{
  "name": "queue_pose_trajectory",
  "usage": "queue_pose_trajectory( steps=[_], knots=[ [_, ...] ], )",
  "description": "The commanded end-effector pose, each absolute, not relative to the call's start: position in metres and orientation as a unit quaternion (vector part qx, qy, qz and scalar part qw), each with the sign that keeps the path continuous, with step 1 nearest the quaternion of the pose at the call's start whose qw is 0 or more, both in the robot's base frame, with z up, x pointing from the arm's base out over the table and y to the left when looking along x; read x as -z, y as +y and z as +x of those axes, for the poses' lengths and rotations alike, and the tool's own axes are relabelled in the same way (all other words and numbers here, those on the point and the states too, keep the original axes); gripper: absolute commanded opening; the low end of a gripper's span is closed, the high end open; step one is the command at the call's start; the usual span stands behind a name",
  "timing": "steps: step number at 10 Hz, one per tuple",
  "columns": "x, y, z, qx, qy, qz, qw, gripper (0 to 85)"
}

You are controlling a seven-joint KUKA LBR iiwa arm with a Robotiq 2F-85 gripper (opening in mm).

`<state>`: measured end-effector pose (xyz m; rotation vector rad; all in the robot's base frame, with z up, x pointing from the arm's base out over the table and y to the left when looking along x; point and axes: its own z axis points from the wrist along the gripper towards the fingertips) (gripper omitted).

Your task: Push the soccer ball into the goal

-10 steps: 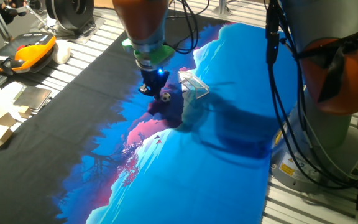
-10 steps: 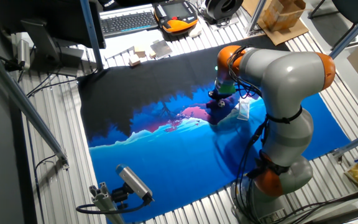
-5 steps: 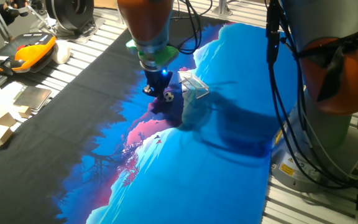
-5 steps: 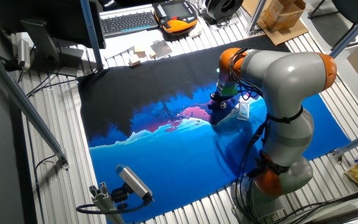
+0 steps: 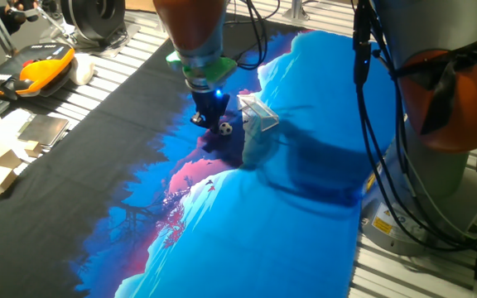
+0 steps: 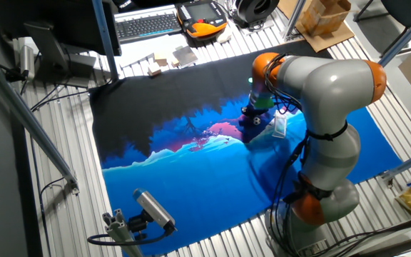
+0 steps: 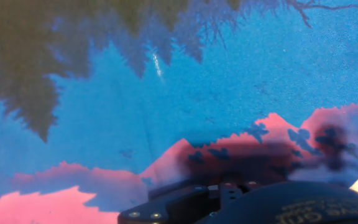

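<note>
A: One fixed view. Gripper (image 5: 206, 118) is hanging low over the printed mat (image 5: 288, 215); soccer ball (image 5: 224, 127) is sitting just beside its tips, on the side facing the goal (image 5: 257, 114). Ball, then goal, lining up.

B: Jaws?

A: Cannot tell, too dark.

B: The other fixed view?

A: Arm (image 6: 327, 107) is crowding it. Gripper (image 6: 251, 114) over ball (image 6: 257, 121), goal (image 6: 279, 126) just beyond.

B: Hand view?

A: Showing mat (image 7: 166, 112) only; ball hiding out of frame. Judging the push is running gripper-to-goal.

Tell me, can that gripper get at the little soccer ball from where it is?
Probably yes. The gripper sits low right beside the soccer ball, nothing between them, and the goal stands just beyond the ball.
</note>
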<state>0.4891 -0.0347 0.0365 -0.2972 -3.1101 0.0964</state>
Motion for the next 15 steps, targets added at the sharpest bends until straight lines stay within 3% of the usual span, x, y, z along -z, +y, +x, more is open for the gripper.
queue_pose_trajectory(
  steps=[1, 3, 5, 7, 9, 15],
  knots=[
    [-0.036, -0.037, 0.489, -0.036, -0.995, -0.091, 0.006, 0.0],
    [-0.036, -0.048, 0.487, -0.041, -0.996, -0.08, 0.008, 0.0],
    [-0.038, -0.062, 0.484, -0.045, -0.997, -0.063, 0.031, 0.0],
    [-0.039, -0.061, 0.485, -0.042, -0.997, -0.061, 0.03, 0.0],
    [-0.046, -0.045, 0.491, 0.004, -0.995, -0.095, 0.028, 0.0],
    [-0.05, -0.018, 0.489, -0.014, -0.993, -0.106, 0.055, 0.0]
  ],
)
